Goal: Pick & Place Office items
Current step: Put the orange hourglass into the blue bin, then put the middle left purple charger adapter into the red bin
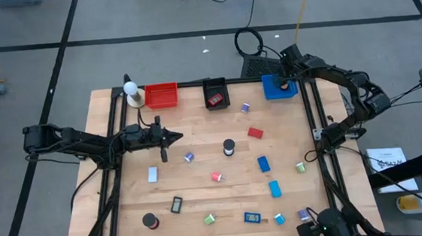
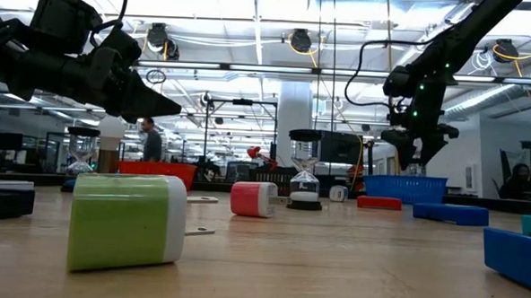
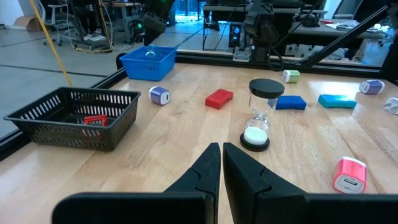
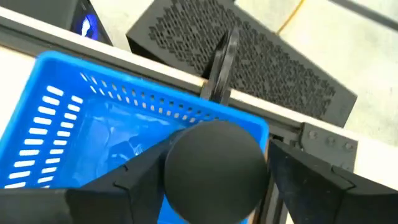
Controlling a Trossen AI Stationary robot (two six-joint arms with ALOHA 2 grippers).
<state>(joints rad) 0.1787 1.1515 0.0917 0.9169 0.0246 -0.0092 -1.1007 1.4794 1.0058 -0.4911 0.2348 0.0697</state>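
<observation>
My right gripper hangs over the blue bin at the table's far right, pointing steeply down, fingers apart. A black round-topped item stands between them inside the blue bin. My left gripper waits shut and level above the table's left middle, holding nothing. Small office items lie loose on the wood: an hourglass standing on its black base, a red block, blue blocks, a pink piece, a green piece. A red piece lies in the black bin. My right gripper is letting go of the black round-topped item, one finger on each side of its round top. A gap shows between the top and the other finger. Whether the first finger touches it, I cannot tell.
A red bin and a white ball on a tan base stand at the far left edge. A black frame rail borders the table's right side. Cables and a dark perforated box lie beyond the far edge.
</observation>
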